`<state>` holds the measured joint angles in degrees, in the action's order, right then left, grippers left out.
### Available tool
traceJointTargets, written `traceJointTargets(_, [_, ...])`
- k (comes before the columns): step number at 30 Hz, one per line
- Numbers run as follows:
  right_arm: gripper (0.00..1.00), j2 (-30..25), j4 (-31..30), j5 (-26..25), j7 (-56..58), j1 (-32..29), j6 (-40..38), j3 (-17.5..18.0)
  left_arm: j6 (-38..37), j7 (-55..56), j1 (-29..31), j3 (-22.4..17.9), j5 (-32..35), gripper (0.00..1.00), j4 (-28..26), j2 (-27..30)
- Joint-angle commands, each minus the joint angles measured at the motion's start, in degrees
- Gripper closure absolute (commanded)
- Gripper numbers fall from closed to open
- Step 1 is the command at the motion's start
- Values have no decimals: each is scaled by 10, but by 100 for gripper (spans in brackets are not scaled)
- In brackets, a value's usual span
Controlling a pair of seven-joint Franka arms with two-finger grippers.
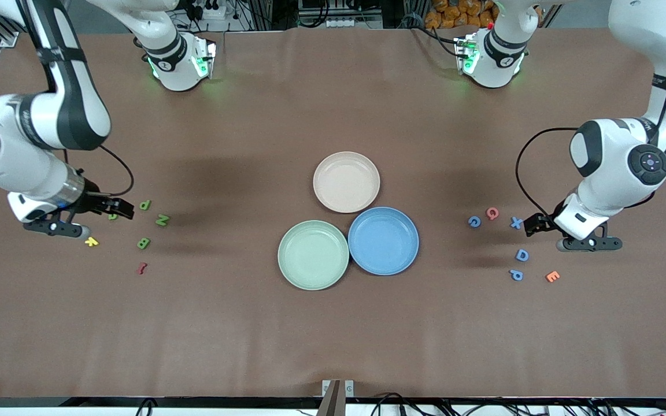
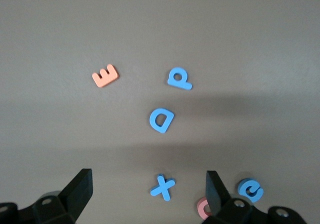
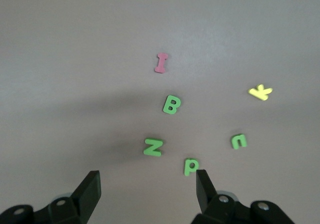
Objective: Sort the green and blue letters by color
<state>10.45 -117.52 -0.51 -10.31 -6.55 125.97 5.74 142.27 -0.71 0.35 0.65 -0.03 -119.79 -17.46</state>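
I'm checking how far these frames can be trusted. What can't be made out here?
- Front view: the green u is mostly hidden by the right gripper.
- Left wrist view: the pink letter is half covered by the left gripper, jaws open.
- Right wrist view: no plates appear.

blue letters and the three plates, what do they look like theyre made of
The blue letters, such as the X and D, look like matte foam: thick, flat-cut, no shine. The green plate, blue plate and beige plate look like matte plastic or a fibre composite; smooth, dull rims.
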Motion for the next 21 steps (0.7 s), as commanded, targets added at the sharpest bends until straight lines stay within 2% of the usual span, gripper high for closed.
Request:
traceJointTargets(1, [14,34,-21,-10,-34,-7,54,2,33,9,2,2,8,0,-26,-1])
traceJointTargets(7, [14,61,-52,-10,-59,-10,124,2,56,9,2,2,8,0,-32,-21])
traceJointTargets(17, [16,101,-62,-10,-74,-1,145,2,101,10,3,2,8,0,-50,-57])
traceJointTargets(21, [16,111,-78,-11,-76,3,176,2,122,10,3,3,8,0,-69,-62])
